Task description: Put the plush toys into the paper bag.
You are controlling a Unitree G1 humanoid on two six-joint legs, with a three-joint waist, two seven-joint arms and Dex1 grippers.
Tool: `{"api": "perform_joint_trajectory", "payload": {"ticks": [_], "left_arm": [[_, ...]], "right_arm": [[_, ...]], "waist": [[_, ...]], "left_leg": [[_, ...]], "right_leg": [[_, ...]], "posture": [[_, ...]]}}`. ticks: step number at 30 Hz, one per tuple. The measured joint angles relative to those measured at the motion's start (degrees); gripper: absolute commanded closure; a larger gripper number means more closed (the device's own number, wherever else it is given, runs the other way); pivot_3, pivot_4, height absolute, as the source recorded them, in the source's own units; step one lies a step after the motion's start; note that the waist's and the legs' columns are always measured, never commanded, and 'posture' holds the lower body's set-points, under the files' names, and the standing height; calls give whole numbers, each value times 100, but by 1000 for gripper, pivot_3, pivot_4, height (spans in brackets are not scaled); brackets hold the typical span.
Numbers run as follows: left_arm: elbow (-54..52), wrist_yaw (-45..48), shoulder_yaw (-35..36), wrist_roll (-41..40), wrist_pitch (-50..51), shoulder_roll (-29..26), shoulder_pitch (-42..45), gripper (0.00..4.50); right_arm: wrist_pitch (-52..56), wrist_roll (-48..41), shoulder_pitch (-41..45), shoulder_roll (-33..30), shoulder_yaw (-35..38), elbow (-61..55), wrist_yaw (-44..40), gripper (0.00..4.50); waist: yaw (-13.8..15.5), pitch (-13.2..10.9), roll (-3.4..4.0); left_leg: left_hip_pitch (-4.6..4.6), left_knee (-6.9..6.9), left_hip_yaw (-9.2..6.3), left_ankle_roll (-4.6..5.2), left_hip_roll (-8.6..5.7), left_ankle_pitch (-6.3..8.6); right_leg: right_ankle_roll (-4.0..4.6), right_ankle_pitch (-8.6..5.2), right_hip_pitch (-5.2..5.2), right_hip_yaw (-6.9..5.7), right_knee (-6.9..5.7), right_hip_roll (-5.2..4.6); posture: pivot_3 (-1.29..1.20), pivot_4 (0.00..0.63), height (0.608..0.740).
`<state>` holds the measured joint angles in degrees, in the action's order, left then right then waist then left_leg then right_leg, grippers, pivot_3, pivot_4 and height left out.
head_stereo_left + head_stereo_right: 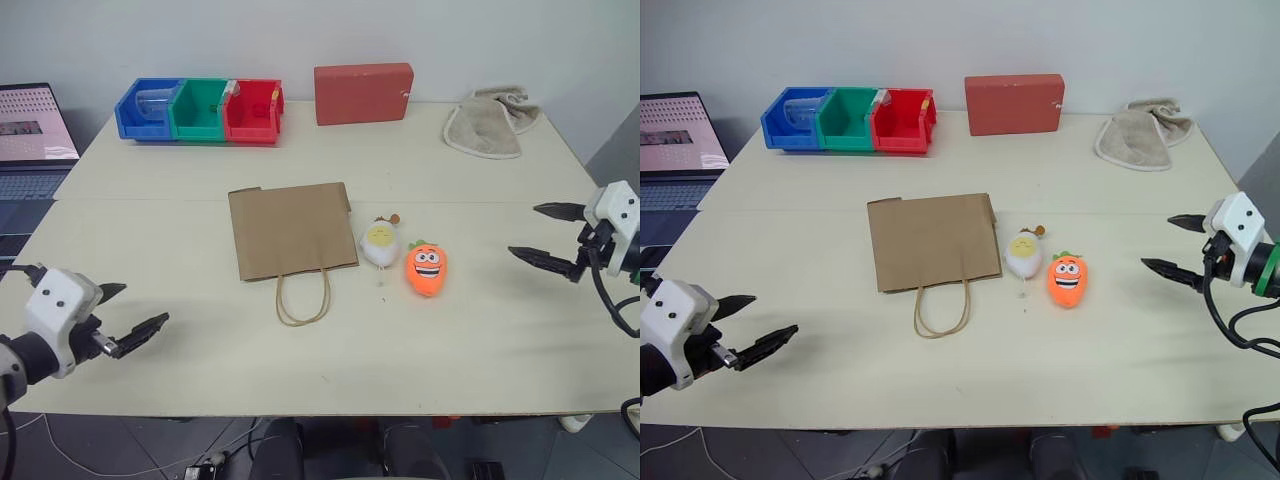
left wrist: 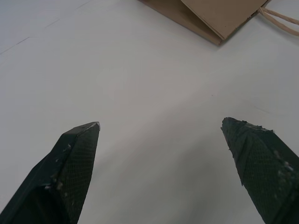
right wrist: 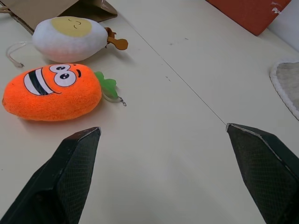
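Note:
A brown paper bag [image 1: 291, 229] lies flat in the middle of the table, its loop handles [image 1: 302, 297] toward me. Just right of it sit the two plush toys: a white rounded one with a yellow face [image 1: 380, 243] and an orange smiling carrot with a green top [image 1: 426, 269]. The right wrist view shows the white toy [image 3: 70, 38] and the carrot [image 3: 51, 92] close ahead. My left gripper [image 1: 138, 312] hovers open over the table's near left corner, empty. My right gripper [image 1: 545, 235] is open and empty at the right, apart from the carrot.
Blue, green and red bins [image 1: 200, 110] stand at the back left, a red rectangular block [image 1: 363, 93] at the back middle, a beige towel [image 1: 490, 123] at the back right. A laptop [image 1: 30, 135] sits left of the table [image 1: 480, 340].

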<state>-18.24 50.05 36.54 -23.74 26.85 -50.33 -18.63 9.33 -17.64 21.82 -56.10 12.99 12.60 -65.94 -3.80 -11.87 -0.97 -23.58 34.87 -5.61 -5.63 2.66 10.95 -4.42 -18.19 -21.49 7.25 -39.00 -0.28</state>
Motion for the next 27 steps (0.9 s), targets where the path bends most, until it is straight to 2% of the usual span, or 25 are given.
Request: {"api": "perform_joint_trajectory", "payload": {"ticks": [13,27], "left_arm": [[-218,-192,154,-96,424,1,146,41],[-227,-166,223,-215,131,188,252,41]], "right_arm": [[-86,39,35,94,-111,71,-12,0],[-129,64,114,98,-139,87,-17,0]], "waist": [[0,0,0],[3,0,0]], "left_leg": [[0,0,-2,0,0,0],[1,1,-2,0,0,0]], "right_leg": [[0,0,1,-1,-1,0],[0,1,2,-2,-2,0]], "posture": [[0,150,740],[0,150,740]]}}
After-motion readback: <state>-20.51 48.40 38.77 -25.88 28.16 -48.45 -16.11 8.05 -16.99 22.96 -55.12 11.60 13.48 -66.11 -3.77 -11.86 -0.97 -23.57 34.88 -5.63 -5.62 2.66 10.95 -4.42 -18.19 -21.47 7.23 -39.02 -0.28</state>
